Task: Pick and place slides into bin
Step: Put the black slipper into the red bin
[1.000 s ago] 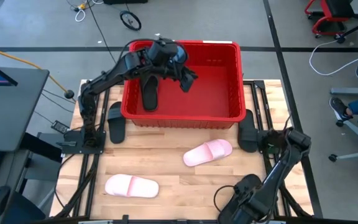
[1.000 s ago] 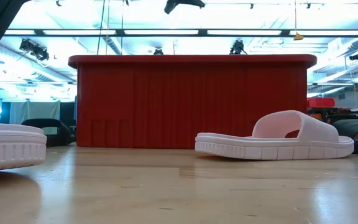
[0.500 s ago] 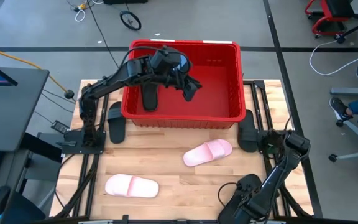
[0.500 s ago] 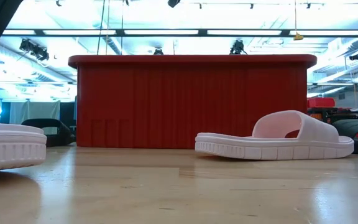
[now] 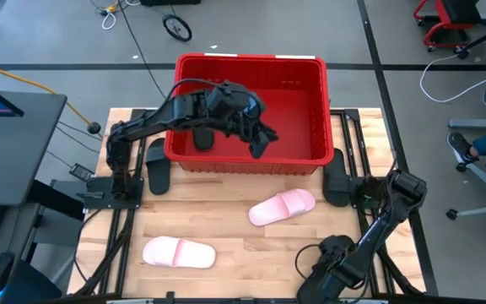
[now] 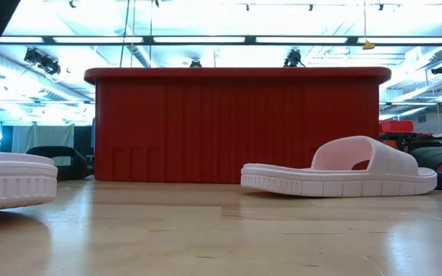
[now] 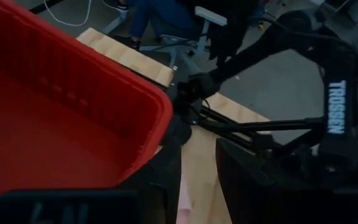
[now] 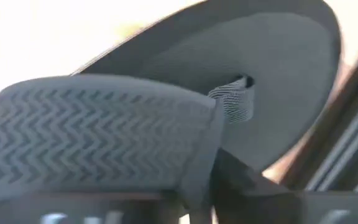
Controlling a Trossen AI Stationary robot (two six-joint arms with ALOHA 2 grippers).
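Nearest us, two pink slides [image 5: 179, 252] [image 5: 283, 206] lie on the table [image 5: 243, 245], by the folded right gripper [image 5: 327, 266], whose fingers we cannot make out. Beyond, the left gripper [image 5: 258, 139] hangs empty, seemingly parted, over the red bin [image 5: 310, 156], which holds a black slide [image 5: 202, 135].

The centre of the high view is filled by the red bin [image 5: 298, 76], its walls a barrier on all sides, entry possible only from above; its left half is occupied by the left gripper [image 5: 257, 139] and a black slide [image 5: 203, 135], while its right half is left bare; narrow gaps beside the bin are blocked by a black slide [image 5: 159, 165] at left and another [image 5: 336, 177] at right; open tabletop [image 5: 234, 245] is found between the two pink slides [image 5: 283, 205] [image 5: 178, 252]; the lower right corner is taken by the folded right arm [image 5: 369, 245].
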